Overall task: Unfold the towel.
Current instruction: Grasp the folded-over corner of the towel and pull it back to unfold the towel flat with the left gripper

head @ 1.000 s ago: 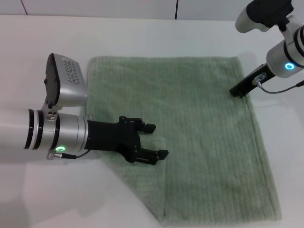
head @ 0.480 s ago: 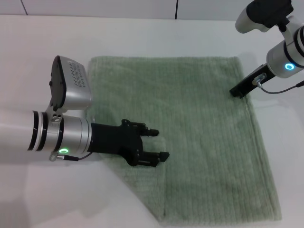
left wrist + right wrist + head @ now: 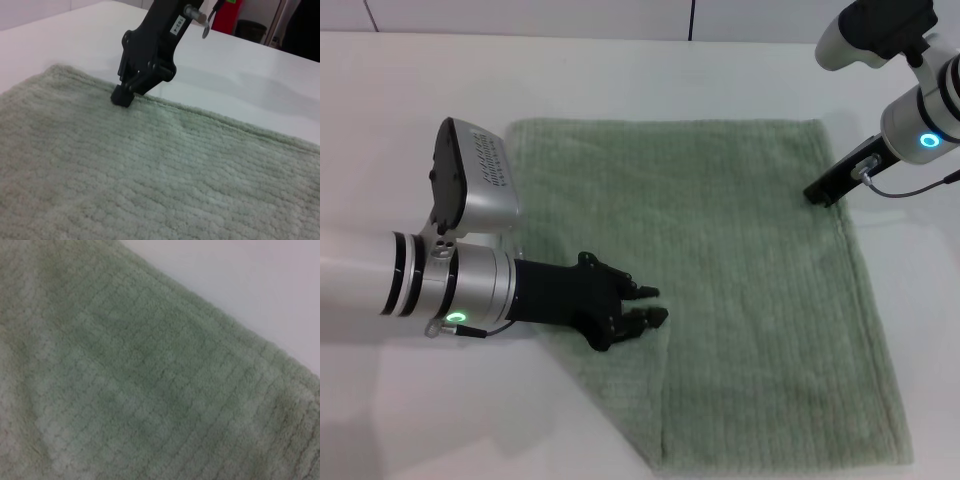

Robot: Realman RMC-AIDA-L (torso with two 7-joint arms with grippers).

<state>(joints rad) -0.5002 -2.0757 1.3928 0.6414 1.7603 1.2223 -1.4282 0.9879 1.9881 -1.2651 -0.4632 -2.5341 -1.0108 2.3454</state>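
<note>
- Since the earlier frame, the left gripper (image 3: 645, 305) was closing at the folded flap of the towel (image 3: 740, 300) — not yet pinched for lifting open.
- At the towel's far right corner, mid-table, the right gripper (image 3: 823, 192) was pressed as an anchor — its fingers were shut.

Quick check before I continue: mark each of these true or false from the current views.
1. The left gripper is at the folded flap on the towel. True.
2. The right gripper is lifted high above the table. False: its tip sits down at the towel's far right edge.
3. The towel is bunched into a ball. False: it lies mostly flat, with one corner folded over.
4. The left jaws are nearly together on the flap's edge. False: they are still about half open.
</note>
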